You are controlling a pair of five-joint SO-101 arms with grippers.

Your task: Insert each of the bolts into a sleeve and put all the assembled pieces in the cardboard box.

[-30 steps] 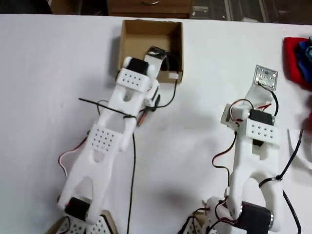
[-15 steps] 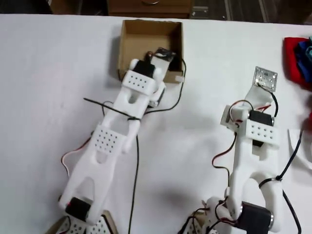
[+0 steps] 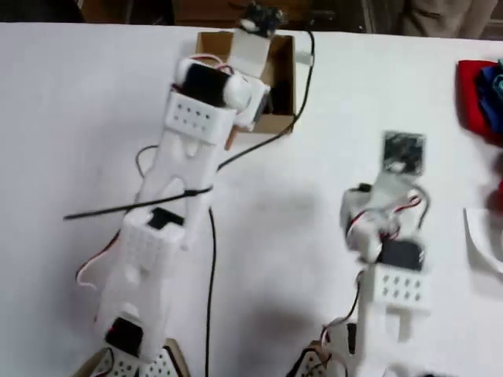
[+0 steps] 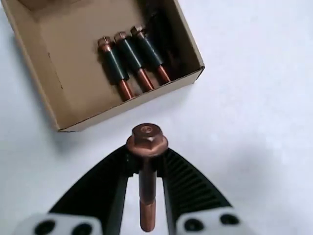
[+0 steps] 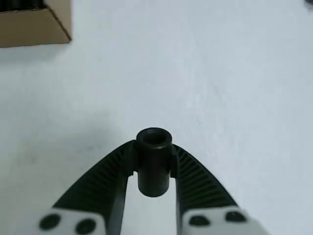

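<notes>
Copper-coloured bolt (image 4: 147, 142), flanged hex head facing the camera, is standing between the ribbed black fingers (image 4: 190, 186) of the left gripper (image 4: 146, 159). The jaws are pinching its shank just under the head, nearly shut. Thread detail on the shank is too soft to make out. The bolt is hanging over the white table (image 4: 254, 98), just outside one wall of the cardboard box (image 4: 63, 54).

The right gripper (image 5: 154, 159) is clamping a black sleeve (image 5: 154, 139) at a similarly narrow gap. The sleeve is a smooth matte cylinder, upright, with its bore opening toward the camera. One corner of the box (image 5: 29, 27) is showing far off, cut by the frame.

Inside the box, three assembled pieces (image 4: 131, 58) are lying side by side and touching. Each is showing a copper head, a dark sleeve and a bare copper shank end. Deep shadow is hiding the box corner beside them, and the far end of the box is cut off.

From the high view, the box (image 3: 206, 47) is sitting at 12 o'clock, with the left arm (image 3: 181, 157) covering most of it. The right arm (image 3: 389, 236) is standing at 5 o'clock, well apart from the box. A red cloth (image 3: 479, 86) is lying at 2 o'clock, cropped by the edge. Open white surface is lying at 9 o'clock and between the arms.
</notes>
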